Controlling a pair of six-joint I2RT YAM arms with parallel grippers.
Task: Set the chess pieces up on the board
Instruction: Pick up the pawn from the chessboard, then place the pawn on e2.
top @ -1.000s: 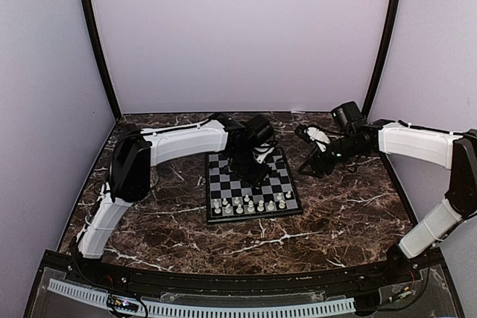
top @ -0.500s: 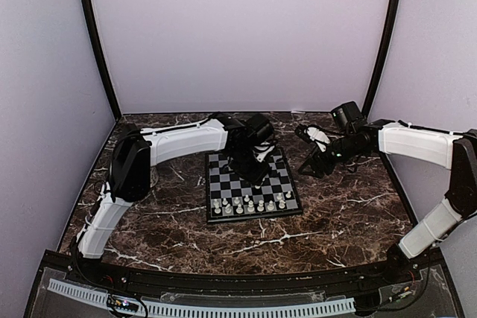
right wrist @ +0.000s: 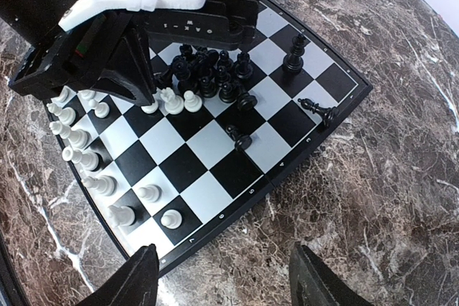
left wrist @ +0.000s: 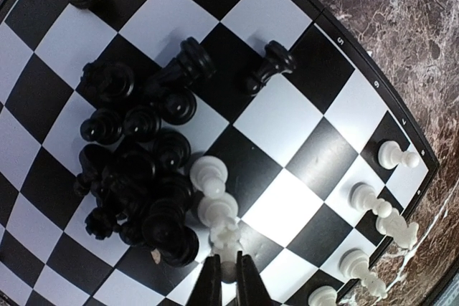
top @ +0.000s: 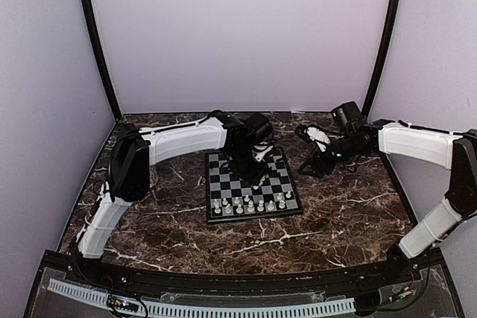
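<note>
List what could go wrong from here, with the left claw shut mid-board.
1. The left claw looks shut on a white piece, with a second white piece right beside it and the black pile close by; lifting may topple them.
2. A fallen black piece lies on its side at the edge of the board and could roll off if nudged.

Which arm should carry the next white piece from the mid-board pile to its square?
Left: the left gripper is shut on a white piece beside the black pile; the right gripper hangs open off the board.
</note>
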